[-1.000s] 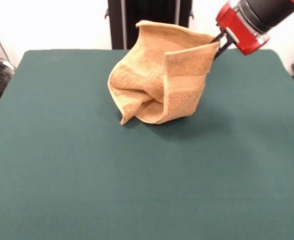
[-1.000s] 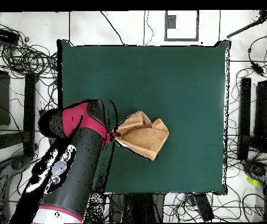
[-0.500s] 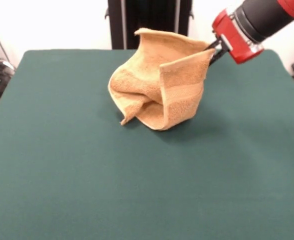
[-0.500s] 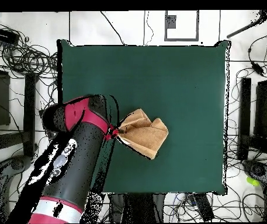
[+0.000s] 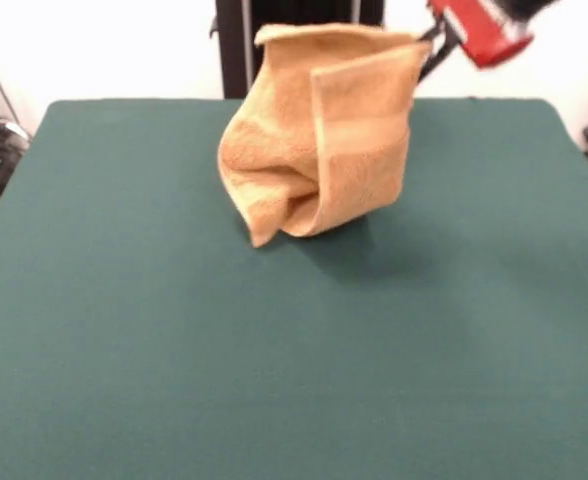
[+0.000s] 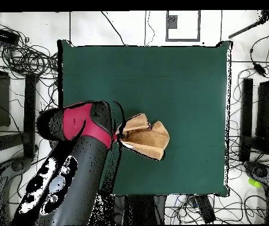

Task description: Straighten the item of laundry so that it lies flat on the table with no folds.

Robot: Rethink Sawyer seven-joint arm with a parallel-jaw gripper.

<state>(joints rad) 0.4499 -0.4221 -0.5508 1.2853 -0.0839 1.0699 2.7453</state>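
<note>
Gripper [image 5: 432,52] pinching folded, hanging orange-tan towel [image 5: 317,135] above green table [image 5: 274,360]

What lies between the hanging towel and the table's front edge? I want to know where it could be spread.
Only bare green table: in the front view nothing lies between the towel and the near edge.

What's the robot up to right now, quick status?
Gripper shut on towel corner, holding it up. Towel hangs crumpled and folded, low end near or on the table. Nothing else on the green cloth.
</note>
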